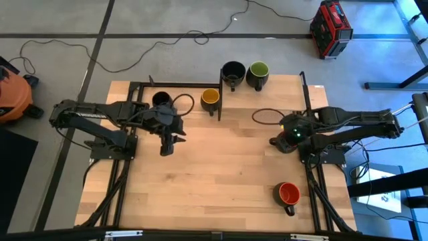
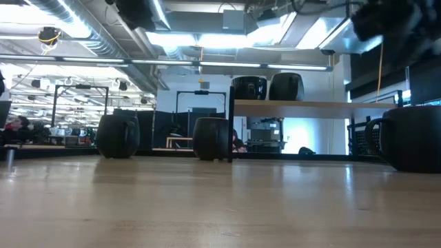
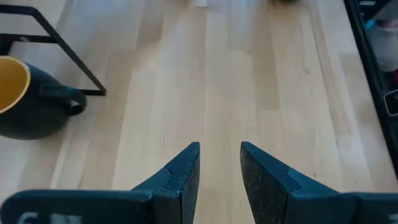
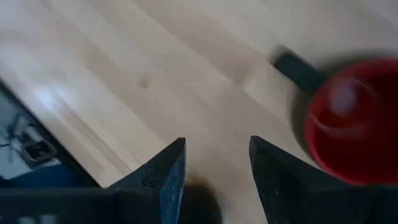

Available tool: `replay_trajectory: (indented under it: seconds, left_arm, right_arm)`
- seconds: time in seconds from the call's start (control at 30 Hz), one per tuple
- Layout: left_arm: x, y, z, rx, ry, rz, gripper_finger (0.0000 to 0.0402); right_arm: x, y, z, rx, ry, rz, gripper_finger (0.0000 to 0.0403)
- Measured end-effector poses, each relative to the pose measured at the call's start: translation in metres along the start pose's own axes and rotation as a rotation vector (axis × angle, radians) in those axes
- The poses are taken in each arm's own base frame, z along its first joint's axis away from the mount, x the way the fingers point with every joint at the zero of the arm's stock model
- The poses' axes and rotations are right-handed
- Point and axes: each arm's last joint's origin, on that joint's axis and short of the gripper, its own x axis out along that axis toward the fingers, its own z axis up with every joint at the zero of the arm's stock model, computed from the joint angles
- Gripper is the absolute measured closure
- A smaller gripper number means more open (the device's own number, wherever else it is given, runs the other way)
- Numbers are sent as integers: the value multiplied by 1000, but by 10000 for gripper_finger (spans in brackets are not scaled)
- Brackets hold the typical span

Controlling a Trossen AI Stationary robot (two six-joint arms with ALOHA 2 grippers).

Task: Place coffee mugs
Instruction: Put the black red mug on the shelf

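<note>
Wooden table [image 1: 221,174]; left end effector [image 1: 166,148] spread, empty; right end effector [image 1: 276,142] spread, empty

Six upright coffee mugs [image 1: 233,72] on table.

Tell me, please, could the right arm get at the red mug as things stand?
Probably yes: the right gripper is open and empty, the red mug stands alone on bare table on that arm's side.

wood table [image 1: 221,167], red toolbox [image 1: 330,29], orange vac [image 1: 12,97]
</note>
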Motion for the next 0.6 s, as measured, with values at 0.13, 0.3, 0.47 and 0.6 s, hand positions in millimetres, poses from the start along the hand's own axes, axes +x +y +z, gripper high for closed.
replay_trajectory:
  seconds: [0.13, 0.3, 0.47, 0.6]
  left_arm:
    - [0, -3, 0, 29, -2, 19, 292]
    - [0, -2, 0, 31, -4, 41, 292]
    - [0, -2, 0, 30, -9, 66, 292]
    - [0, -2, 0, 30, -9, 66, 292]
  right_arm:
    - [1, -9, -4, 90, 20, -125, 237]
    - [7, -14, -2, 87, -16, -250, 237]
    - [30, -21, -3, 33, 9, -292, 237]
    - [46, -28, -5, 19, 32, -330, 237]
